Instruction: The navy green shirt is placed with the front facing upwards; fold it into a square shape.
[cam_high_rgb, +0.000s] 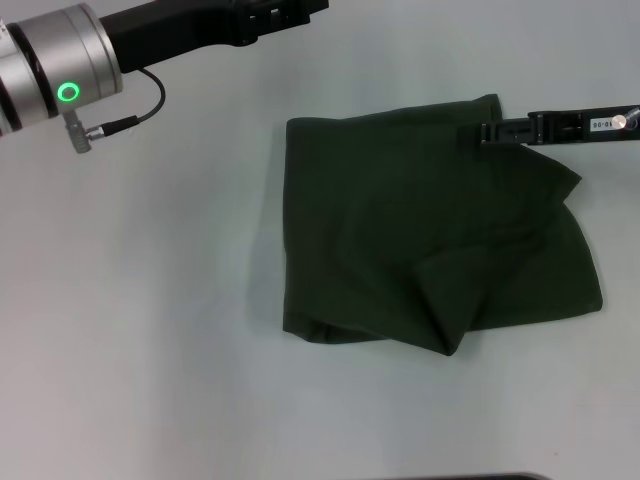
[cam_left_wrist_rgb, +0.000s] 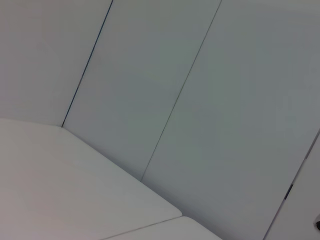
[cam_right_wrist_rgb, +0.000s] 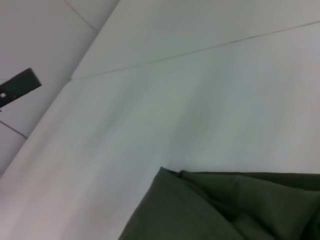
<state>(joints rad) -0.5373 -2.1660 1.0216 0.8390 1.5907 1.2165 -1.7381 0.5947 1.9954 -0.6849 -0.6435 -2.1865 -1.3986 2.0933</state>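
Note:
The navy green shirt lies on the white table as a rough, rumpled square. Only plain green cloth shows, with a loose fold sagging toward its near edge. In the right wrist view a folded corner of the shirt fills the lower part. My right gripper reaches in from the right, its tip over the shirt's far right corner. Whether it holds the cloth cannot be made out. My left gripper is raised at the far edge of the head view, away from the shirt.
White table spreads left of and in front of the shirt. A grey panelled wall stands behind the table. A dark part shows far off in the right wrist view.

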